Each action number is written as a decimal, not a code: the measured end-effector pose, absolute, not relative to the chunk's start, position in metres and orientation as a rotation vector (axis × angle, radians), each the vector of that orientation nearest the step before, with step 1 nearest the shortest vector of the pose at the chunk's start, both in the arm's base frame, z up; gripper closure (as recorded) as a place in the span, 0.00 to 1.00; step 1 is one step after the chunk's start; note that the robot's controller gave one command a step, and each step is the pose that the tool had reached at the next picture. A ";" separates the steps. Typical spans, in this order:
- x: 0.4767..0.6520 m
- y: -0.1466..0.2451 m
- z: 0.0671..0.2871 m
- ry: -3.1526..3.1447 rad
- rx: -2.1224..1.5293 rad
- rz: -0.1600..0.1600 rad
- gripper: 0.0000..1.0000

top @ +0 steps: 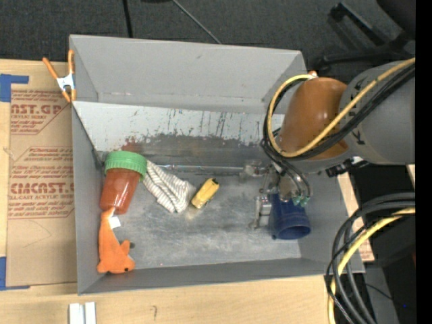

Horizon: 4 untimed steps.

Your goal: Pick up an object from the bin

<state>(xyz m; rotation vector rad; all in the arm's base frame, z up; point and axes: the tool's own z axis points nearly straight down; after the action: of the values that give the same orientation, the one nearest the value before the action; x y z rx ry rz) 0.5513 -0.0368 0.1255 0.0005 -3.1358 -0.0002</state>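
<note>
My gripper [262,214] is low in the right part of the bin, under the orange-brown wrist cover. A dark blue cup [291,223] lies on its side right beside it, to its right, with the open mouth facing the front wall. The cup touches or nearly touches the gripper; I cannot tell which. A small yellow block [205,192] lies on the bin floor to the left of the gripper, well apart from it.
A striped grey-white cloth [166,187] lies left of the yellow block. At the left wall lie a red bottle with a green cap [121,179] and, in front of it, an orange toy figure [112,250]. The arm's cables loop over the right rim.
</note>
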 end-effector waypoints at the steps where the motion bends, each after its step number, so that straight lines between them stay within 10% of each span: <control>1: 0.553 -0.037 0.130 -3.143 0.001 0.001 0.00; 3: 0.572 0.036 0.082 -3.139 -0.070 -0.007 0.00; 4: 0.574 0.059 0.071 -3.141 0.178 -0.002 1.00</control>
<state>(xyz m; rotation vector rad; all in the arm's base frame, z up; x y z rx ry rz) 0.5740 0.0590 0.0711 0.1781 -3.1410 -0.0021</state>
